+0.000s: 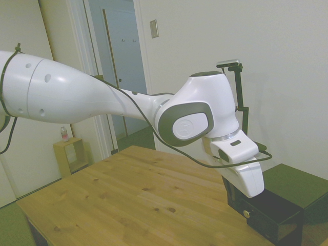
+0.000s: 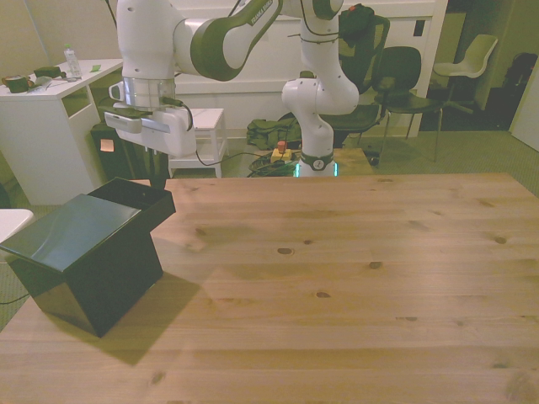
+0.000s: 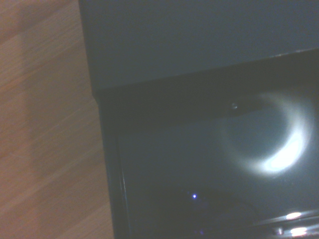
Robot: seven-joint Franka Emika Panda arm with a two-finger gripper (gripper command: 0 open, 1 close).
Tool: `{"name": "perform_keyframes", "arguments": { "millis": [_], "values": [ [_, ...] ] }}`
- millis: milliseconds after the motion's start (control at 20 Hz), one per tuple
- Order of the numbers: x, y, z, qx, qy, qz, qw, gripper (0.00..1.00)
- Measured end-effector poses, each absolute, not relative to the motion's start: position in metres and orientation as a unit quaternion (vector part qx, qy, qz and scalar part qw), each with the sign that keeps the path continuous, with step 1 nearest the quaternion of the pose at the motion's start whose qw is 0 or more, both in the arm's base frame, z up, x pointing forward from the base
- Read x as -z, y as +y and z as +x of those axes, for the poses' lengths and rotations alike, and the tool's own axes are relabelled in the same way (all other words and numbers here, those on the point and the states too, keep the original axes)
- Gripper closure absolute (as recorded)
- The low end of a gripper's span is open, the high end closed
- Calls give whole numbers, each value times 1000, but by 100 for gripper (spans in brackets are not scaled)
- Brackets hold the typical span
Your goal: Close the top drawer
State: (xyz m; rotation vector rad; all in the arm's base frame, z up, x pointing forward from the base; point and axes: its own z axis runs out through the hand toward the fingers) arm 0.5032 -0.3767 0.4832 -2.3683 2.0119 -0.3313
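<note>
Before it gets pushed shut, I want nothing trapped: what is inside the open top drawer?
The wrist view looks into the top drawer: only a dark, glossy floor with light reflections, nothing lying on it. The part under the cabinet top is hidden.

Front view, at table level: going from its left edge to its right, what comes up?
Black cabinet → its top drawer, pulled out, with the gripper hanging just above it → bare wooden table out to the front view's right edge.
</note>
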Motion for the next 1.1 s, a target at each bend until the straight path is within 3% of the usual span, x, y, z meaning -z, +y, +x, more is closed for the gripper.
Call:
{"name": "perform_keyframes", "arguments": {
  "millis": [1100],
  "values": [
    [-484,-404,575,113,620,-776,-22,100]
  ]
}}
